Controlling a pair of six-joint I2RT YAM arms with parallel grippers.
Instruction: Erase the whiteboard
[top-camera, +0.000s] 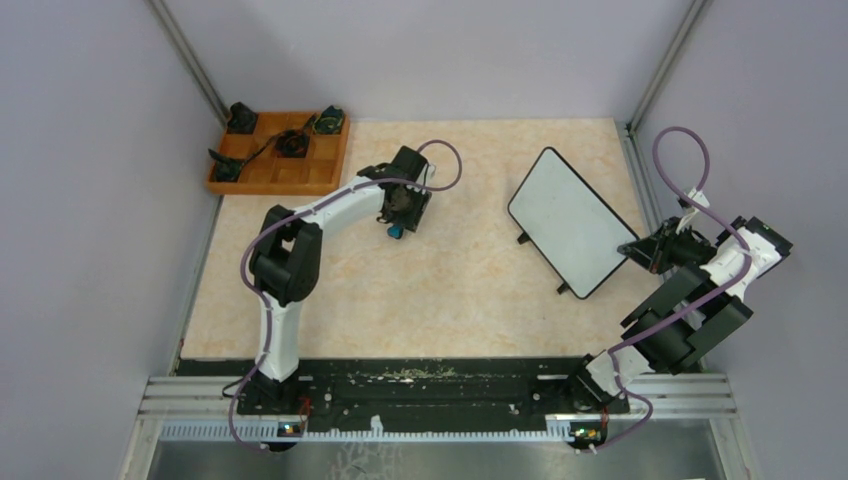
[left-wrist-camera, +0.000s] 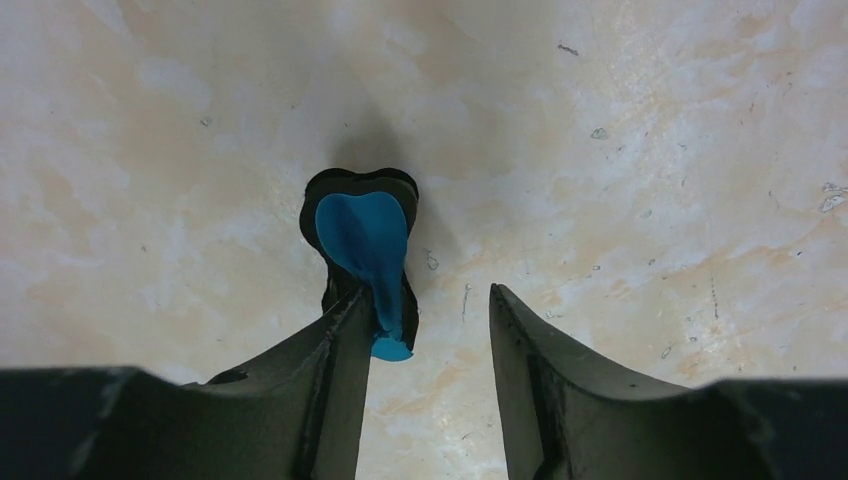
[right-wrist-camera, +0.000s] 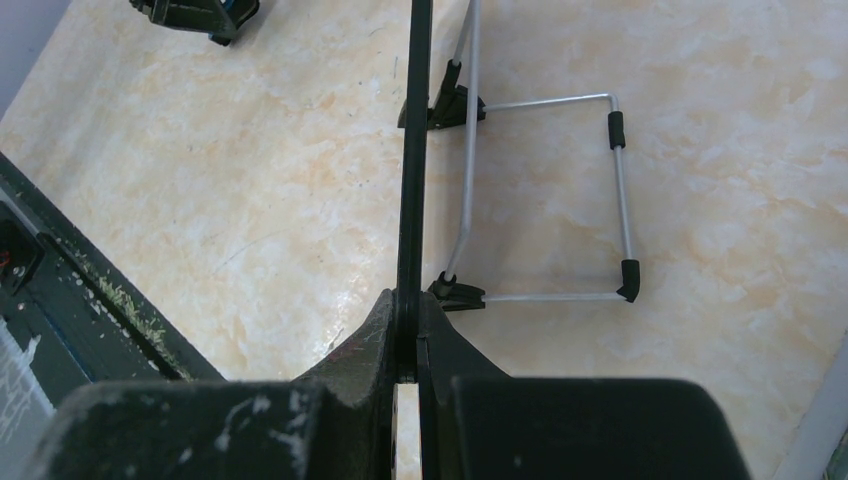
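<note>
Standing tilted on its wire stand (right-wrist-camera: 616, 130) at the right side of the table (top-camera: 450, 300), the whiteboard (top-camera: 570, 220) is clamped by the right gripper (right-wrist-camera: 408, 310), whose jaws are pinched tight on the thin black frame at the board's right edge. The stand's black feet rest on the tabletop behind the board. Well apart from it, toward the far left, the left gripper (left-wrist-camera: 428, 300) points down with its jaws parted. A small blue-and-black eraser (left-wrist-camera: 365, 250) stands on the table against one finger, with a gap to the other. Beyond the left arm, a wooden tray (top-camera: 270, 188) in the far left corner holds several black pieces in its compartments.
</note>
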